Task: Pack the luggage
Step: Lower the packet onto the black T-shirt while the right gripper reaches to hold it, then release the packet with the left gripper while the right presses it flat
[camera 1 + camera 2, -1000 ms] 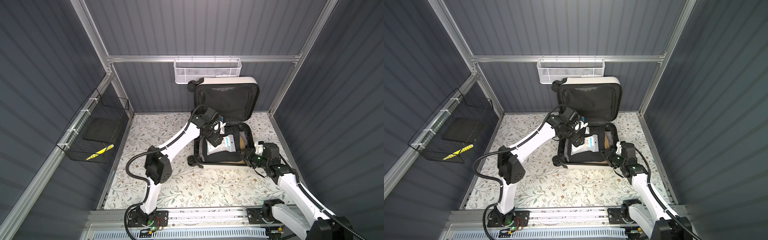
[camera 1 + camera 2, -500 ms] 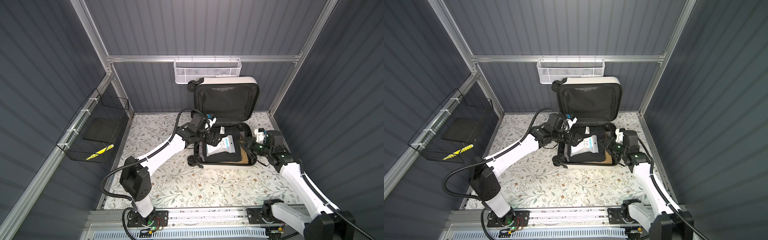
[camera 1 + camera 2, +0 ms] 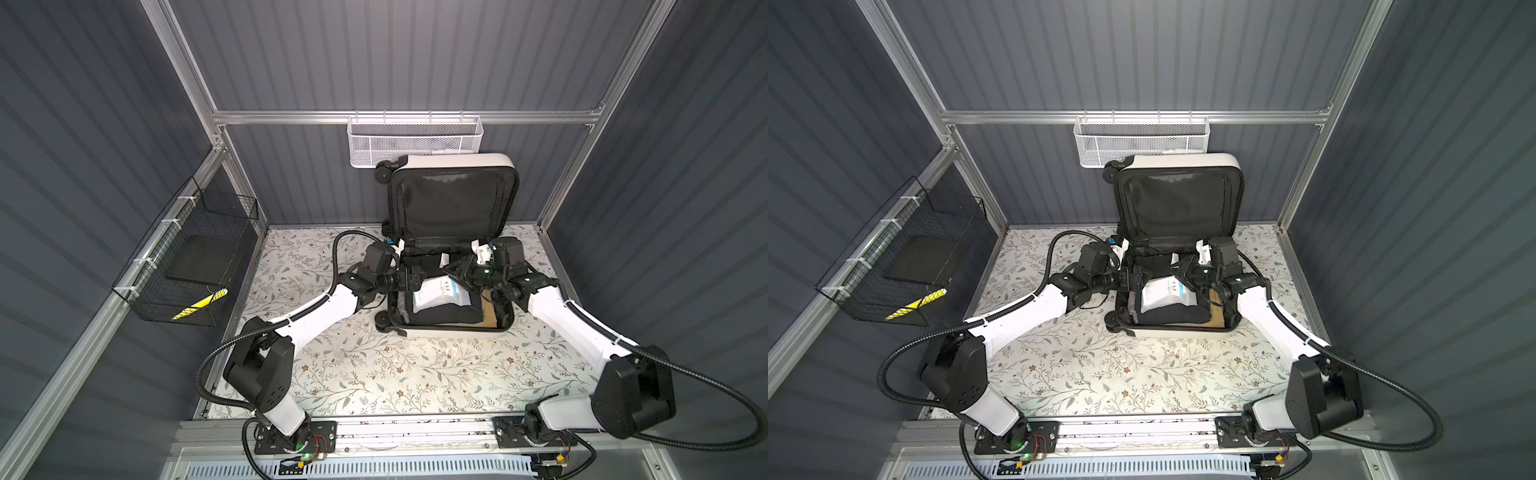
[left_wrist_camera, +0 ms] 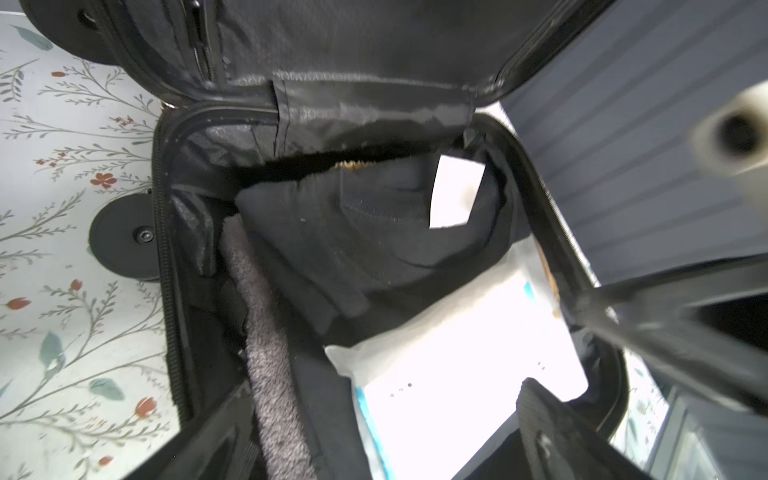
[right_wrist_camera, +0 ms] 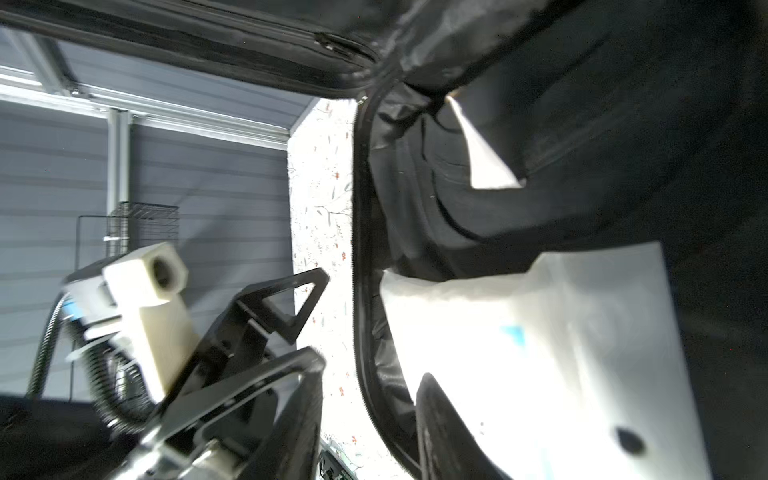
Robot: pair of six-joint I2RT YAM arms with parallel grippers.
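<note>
Luggage (image 3: 453, 199) (image 3: 1179, 203): centre of both top views, toward the back of the counter (image 3: 395, 374). The base shell lies flat on the counter. The lid stands upright at the far side with its black lining facing the cameras.

Left claw (image 3: 410, 277): jaws spread wide, nothing between them. It sits over the base's left rim, above a grey towel (image 4: 266, 353) tucked along that rim. In the left wrist view its fingers (image 4: 548, 424) frame a white pouch (image 4: 449, 374); contact not discernible.

Right claw (image 3: 457, 271): sits over the right side of the base, tips at the pouch's upper right corner. The right wrist view shows one finger (image 5: 432, 415) dark against the pouch. The second is lost in shadow; the jaws stand less than half open, but I cannot tell whether the pouch is pinched.

Edges and room:
- The two claws face each other across the base, near but apart
- The pouch lies on folded black clothing (image 3: 449, 313)
- A tan item (image 3: 491, 316) shows at lower right inside the base
- A white tag (image 4: 455, 191) sits on the clothing near the hinge
- The lid's top edge overlaps the white mesh basket (image 3: 415, 141), upper centre
- The black wire basket (image 3: 195, 266) is at left, well apart
- Open floral counter runs across lower centre, with narrower strips left and right of the shell

Axis: wheels (image 3: 382, 320) at the left end, so the long axis runs left to right across the frame. The hinge is on the far long side and the opening faces up
</note>
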